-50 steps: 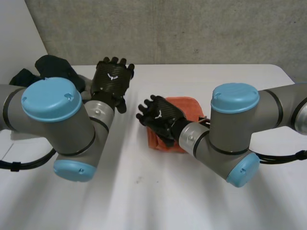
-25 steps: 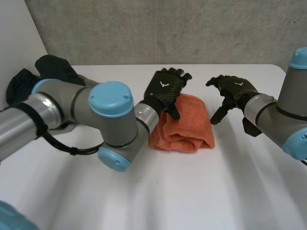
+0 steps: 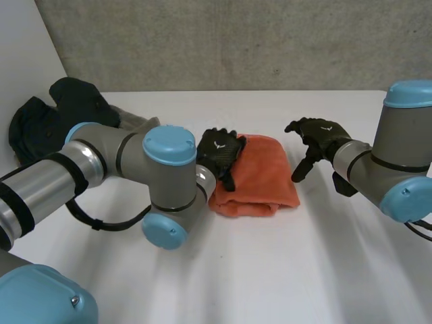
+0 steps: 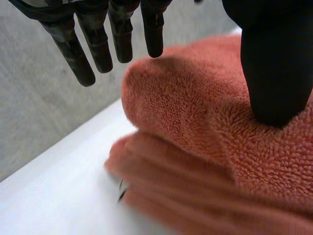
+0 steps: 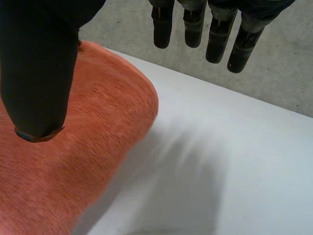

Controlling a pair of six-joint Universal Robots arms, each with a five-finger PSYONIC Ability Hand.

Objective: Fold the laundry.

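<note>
The folded orange towel (image 3: 263,182) lies mid-tabletop (image 3: 283,270), looking soft, light and floppy, best pinched at its thick folded edge; the left hand (image 3: 219,152) rests spread on its 9 o'clock side gripping nothing, the right hand (image 3: 317,135) hovers loose and empty at 3 o'clock

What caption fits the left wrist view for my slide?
Left hand open over the folded orange towel, thumb on top, fingers straight beyond its fold.
</note>
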